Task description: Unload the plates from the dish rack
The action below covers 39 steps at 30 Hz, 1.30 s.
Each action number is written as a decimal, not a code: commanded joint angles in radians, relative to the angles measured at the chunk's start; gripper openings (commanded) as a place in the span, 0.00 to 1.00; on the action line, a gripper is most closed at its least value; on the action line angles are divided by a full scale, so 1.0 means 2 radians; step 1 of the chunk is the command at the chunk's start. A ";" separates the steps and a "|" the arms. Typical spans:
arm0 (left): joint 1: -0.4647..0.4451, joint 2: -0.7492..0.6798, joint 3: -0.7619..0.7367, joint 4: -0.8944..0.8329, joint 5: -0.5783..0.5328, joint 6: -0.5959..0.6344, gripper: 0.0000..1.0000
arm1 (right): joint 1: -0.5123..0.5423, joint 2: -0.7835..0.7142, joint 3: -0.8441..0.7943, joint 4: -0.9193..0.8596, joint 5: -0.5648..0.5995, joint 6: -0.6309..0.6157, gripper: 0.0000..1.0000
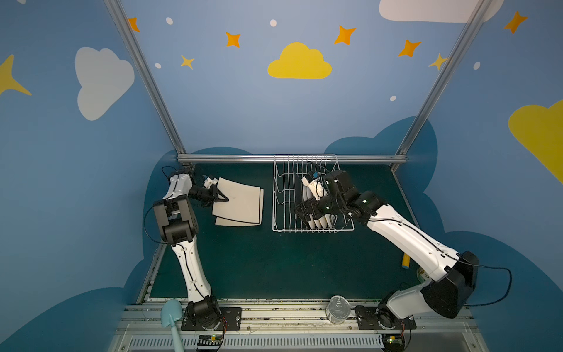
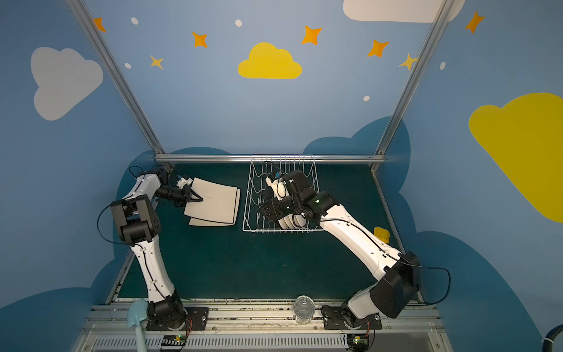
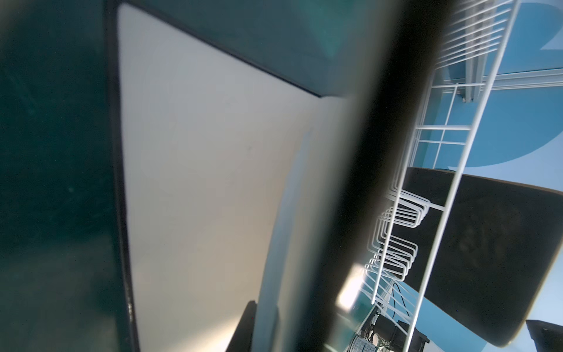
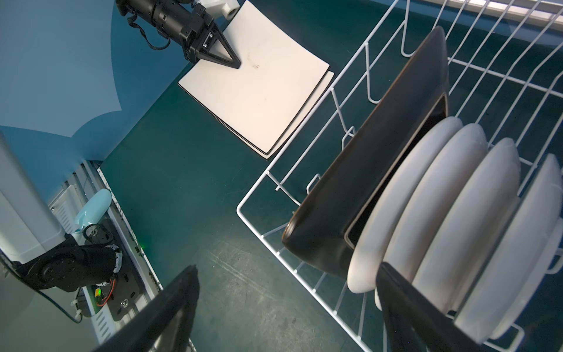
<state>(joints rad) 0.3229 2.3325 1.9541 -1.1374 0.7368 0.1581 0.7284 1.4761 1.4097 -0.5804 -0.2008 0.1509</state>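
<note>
Two cream plates [image 1: 240, 202] lay stacked left of the dish rack [image 1: 285, 198] at the left gripper [image 1: 225, 200], its jaw state unclear, while the right gripper [image 4: 288, 269], spread wide, hung over the racked black plate [image 4: 374, 170], probably needing to close on its rim next.

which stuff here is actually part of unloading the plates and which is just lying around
Part of the job: dish rack; black square plate and four round white plates standing in it; two cream square plates stacked on the mat.
Just lying about: light blue scoop, clear jar, yellow item at the mat's right edge.
</note>
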 commanded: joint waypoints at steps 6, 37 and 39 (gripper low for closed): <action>0.002 0.009 0.023 -0.025 0.001 0.009 0.27 | 0.004 0.006 0.007 0.006 -0.001 -0.001 0.90; 0.009 0.020 0.025 -0.021 -0.044 -0.011 0.53 | 0.004 -0.007 -0.005 0.019 0.006 0.005 0.90; 0.010 0.020 0.029 -0.023 -0.049 -0.012 0.53 | 0.004 -0.007 -0.005 0.019 0.006 0.006 0.90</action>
<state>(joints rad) 0.3401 2.3756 1.9732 -1.1564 0.6239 0.1413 0.7303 1.4899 1.4078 -0.5568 -0.1989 0.1593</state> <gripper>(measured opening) 0.529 0.904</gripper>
